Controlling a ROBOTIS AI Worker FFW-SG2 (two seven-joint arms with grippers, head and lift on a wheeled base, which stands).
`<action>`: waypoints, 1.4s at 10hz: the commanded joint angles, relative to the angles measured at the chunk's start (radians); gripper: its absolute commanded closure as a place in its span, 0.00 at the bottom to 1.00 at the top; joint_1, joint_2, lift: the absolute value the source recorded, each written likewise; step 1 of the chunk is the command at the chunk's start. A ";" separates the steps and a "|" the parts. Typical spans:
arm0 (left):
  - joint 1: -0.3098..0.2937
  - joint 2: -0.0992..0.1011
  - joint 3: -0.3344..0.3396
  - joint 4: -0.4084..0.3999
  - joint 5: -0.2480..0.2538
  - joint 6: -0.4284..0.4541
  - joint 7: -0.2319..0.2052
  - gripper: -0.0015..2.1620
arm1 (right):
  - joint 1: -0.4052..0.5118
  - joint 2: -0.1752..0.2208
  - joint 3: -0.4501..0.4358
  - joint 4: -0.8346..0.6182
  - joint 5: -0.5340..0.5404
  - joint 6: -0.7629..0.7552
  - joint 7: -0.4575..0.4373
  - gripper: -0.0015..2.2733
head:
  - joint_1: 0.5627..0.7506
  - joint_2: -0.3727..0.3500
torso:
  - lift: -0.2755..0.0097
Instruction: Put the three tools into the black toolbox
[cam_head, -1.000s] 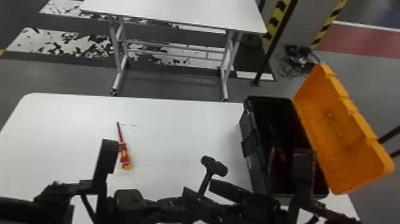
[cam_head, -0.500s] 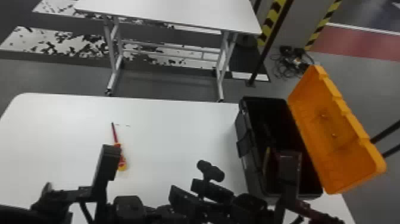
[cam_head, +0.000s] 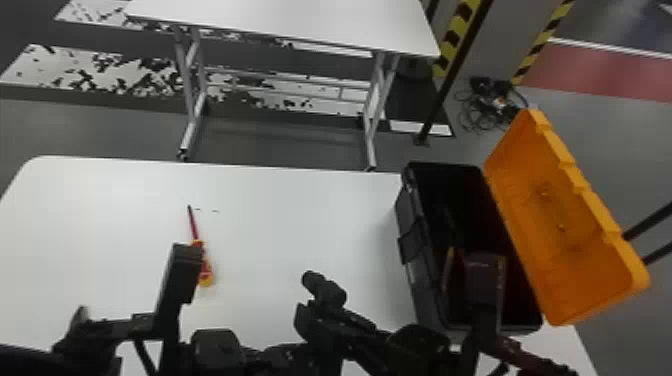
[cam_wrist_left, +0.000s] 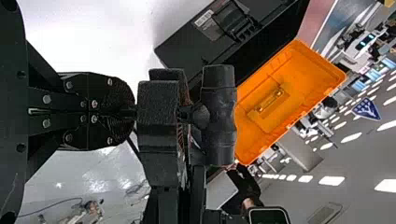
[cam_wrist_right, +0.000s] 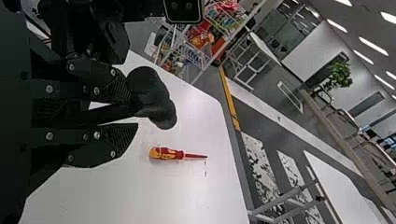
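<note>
Shifted left in the head view since half a second ago: the black double-faced head of the hammer (cam_head: 327, 292), now closer to the screwdriver's side of the table. Shifted left too, compared with a second ago: the right gripper (cam_head: 325, 325), just beside the hammer's head.

Clamped narrowly on the hammer's handle in the left wrist view: the left gripper (cam_wrist_left: 128, 112). Parted in the right wrist view, one finger on each side of the same handle: the right gripper (cam_wrist_right: 133, 112). Cannot tell whether pressing on the handle.

Lying flat on the white, round-cornered table (cam_head: 320, 215), toward the left: a slim screwdriver (cam_head: 205, 277) with red shaft, dark tip and red-and-yellow handle. Partly hidden in the head view behind a black block on the left arm. On the table's right side, a black rectangular toolbox (cam_head: 420, 280), with its orange plastic lid (cam_head: 565, 225) swung open to the right. Too dark inside to tell the contents.

Farther off, on grey flooring, a second white table (cam_head: 280, 17) with metal legs. Near it, to the right, a tangle of black cables (cam_head: 487, 107) on the floor.
</note>
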 joint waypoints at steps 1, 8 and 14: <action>0.001 0.001 0.004 -0.002 0.000 0.003 0.002 0.96 | -0.010 -0.006 0.004 -0.004 0.009 0.032 0.002 0.99 | 0.70 0.26 | 0.79; 0.049 0.006 0.047 -0.033 0.014 0.015 0.002 0.00 | 0.017 -0.004 -0.030 -0.016 0.003 0.010 0.002 0.99 | 0.70 0.28 | 0.79; 0.156 0.004 0.190 -0.102 0.040 0.009 0.006 0.01 | 0.008 -0.006 -0.174 -0.099 0.084 -0.103 -0.020 0.99 | 0.70 0.23 | 0.79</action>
